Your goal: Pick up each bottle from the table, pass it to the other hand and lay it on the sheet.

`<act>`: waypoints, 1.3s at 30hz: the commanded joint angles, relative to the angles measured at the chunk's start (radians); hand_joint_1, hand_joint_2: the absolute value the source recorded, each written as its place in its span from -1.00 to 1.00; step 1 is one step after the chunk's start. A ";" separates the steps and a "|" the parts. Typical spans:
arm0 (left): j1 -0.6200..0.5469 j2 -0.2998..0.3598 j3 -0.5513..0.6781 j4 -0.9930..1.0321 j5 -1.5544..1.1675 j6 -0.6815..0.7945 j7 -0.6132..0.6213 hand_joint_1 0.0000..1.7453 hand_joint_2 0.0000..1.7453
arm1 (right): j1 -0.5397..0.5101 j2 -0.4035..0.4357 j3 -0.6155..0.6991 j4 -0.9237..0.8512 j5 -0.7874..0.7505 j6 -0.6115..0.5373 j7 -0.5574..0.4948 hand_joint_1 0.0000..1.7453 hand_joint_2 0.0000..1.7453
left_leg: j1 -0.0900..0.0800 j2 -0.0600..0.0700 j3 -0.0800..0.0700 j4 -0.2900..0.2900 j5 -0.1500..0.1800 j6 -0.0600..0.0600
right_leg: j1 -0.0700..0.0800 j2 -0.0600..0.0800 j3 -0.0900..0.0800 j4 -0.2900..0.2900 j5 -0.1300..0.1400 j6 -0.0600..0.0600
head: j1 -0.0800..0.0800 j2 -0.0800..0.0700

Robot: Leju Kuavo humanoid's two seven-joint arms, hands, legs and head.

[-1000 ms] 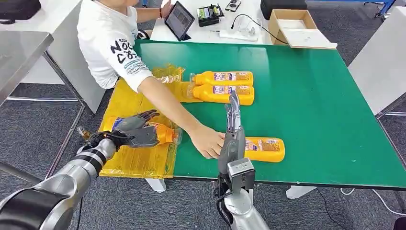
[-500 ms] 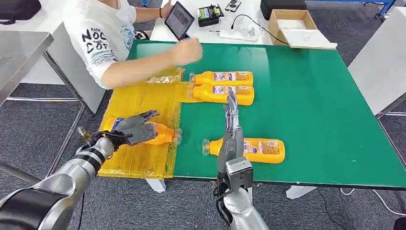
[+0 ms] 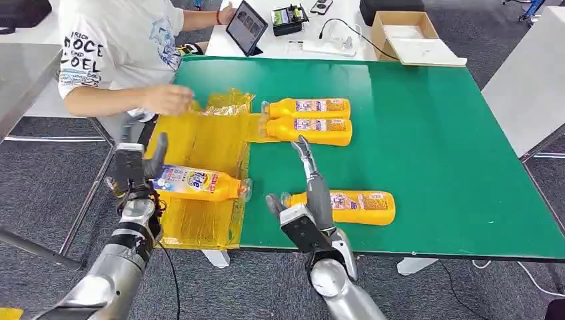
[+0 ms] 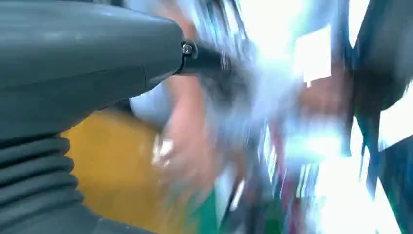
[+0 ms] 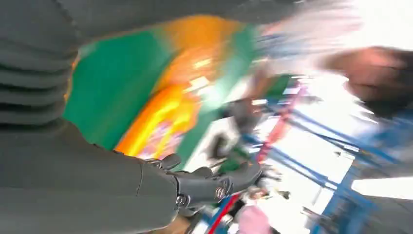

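Note:
An orange bottle [image 3: 196, 181] lies on its side on the yellow sheet [image 3: 200, 137], cap toward the green table. My left hand [image 3: 136, 170] stands upright at that bottle's base end with its fingers apart, holding nothing. A second orange bottle [image 3: 353, 207] lies on the green table [image 3: 433, 133] near the front edge. My right hand [image 3: 310, 200] hovers over its neck end, fingers stretched out and thumb spread. Two more orange bottles [image 3: 310, 107] [image 3: 310, 130] lie side by side farther back. Both wrist views are motion-blurred; the right one shows an orange bottle [image 5: 165, 112].
A person in a white shirt stands at the table's far left corner, one hand [image 3: 170, 100] by the sheet's back edge and crumpled plastic [image 3: 230, 101]. A tablet [image 3: 248, 27] and a cardboard box [image 3: 403, 33] sit on a white table behind.
My left hand has come off the bottle on the sheet and drawn back to its base end. My right hand has turned and dropped lower. The person's arm has pulled back to the left.

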 commanded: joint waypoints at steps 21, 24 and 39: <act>0.285 -0.096 -0.110 -0.293 0.065 -0.207 -0.032 -1.00 1.00 | -0.166 -0.477 0.024 0.261 0.139 0.506 0.214 -1.00 1.00 | -0.003 0.000 0.005 -0.002 -0.002 0.004 | -0.002 -0.003 0.007 -0.003 -0.001 -0.001 | -0.002 0.000; 0.278 -0.097 -0.111 -0.269 0.064 -0.213 -0.032 -1.00 1.00 | -0.184 -0.482 0.041 0.296 0.129 0.517 0.216 -1.00 1.00 | -0.003 -0.001 0.003 -0.001 -0.001 0.004 | -0.002 -0.003 0.004 -0.002 -0.001 0.000 | -0.001 0.000; 0.244 -0.103 -0.126 -0.188 0.084 -0.235 -0.032 -1.00 1.00 | -0.322 -0.443 0.132 0.522 0.080 0.579 0.194 -1.00 1.00 | -0.002 0.001 0.006 -0.002 -0.001 0.004 | -0.001 -0.002 0.007 -0.004 0.000 -0.001 | -0.001 0.000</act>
